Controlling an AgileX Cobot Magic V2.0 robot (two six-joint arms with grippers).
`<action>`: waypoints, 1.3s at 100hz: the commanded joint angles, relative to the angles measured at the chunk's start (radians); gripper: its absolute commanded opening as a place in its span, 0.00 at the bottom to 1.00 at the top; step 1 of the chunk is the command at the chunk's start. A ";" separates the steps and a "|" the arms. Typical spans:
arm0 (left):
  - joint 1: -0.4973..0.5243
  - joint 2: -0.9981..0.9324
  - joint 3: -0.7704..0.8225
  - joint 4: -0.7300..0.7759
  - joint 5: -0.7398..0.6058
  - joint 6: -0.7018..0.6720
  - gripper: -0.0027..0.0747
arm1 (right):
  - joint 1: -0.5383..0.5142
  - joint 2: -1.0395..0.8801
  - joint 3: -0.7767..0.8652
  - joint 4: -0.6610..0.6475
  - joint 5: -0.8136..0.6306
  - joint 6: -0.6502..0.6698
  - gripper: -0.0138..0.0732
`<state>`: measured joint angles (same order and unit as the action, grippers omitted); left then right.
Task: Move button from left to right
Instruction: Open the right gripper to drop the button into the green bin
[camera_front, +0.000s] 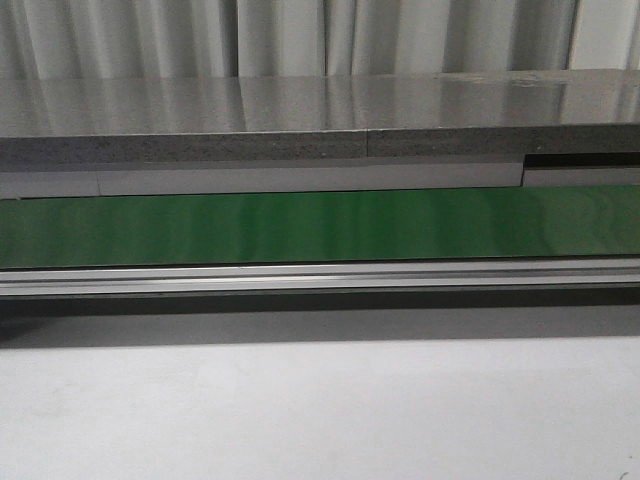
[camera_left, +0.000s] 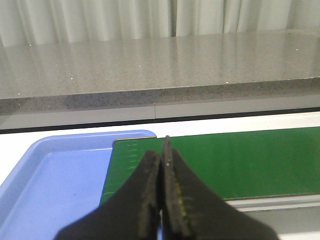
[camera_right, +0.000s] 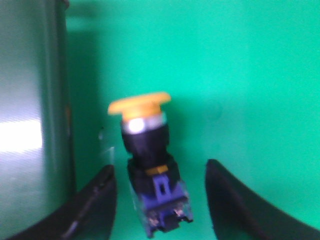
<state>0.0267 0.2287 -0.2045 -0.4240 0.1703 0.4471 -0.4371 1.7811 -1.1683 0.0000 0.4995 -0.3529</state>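
The button (camera_right: 150, 170) shows only in the right wrist view. It has a yellow-orange cap, a black body, a blue base and small shiny contacts, and it lies on a green surface (camera_right: 240, 75). My right gripper (camera_right: 160, 175) is open, one finger on each side of the button's base, apart from it. My left gripper (camera_left: 162, 162) is shut and empty, above the end of the green belt (camera_left: 240, 160). Neither gripper nor the button shows in the front view.
A blue tray (camera_left: 55, 185) lies beside the end of the belt under my left gripper. The green belt (camera_front: 320, 225) runs across the front view, with a metal rail (camera_front: 320, 277) before it and a grey stone counter (camera_front: 320, 115) behind. A grey upright wall (camera_right: 30, 125) stands beside the button.
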 joint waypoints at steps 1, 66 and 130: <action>-0.007 0.010 -0.027 -0.015 -0.081 -0.002 0.01 | -0.005 -0.049 -0.030 -0.005 -0.048 -0.012 0.73; -0.007 0.010 -0.027 -0.015 -0.081 -0.002 0.01 | 0.094 -0.280 -0.030 0.154 -0.201 -0.003 0.74; -0.007 0.010 -0.027 -0.015 -0.081 -0.002 0.01 | 0.422 -0.788 0.304 0.286 -0.480 -0.003 0.74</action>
<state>0.0267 0.2287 -0.2045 -0.4240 0.1703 0.4471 -0.0318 1.0897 -0.9222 0.2692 0.1438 -0.3518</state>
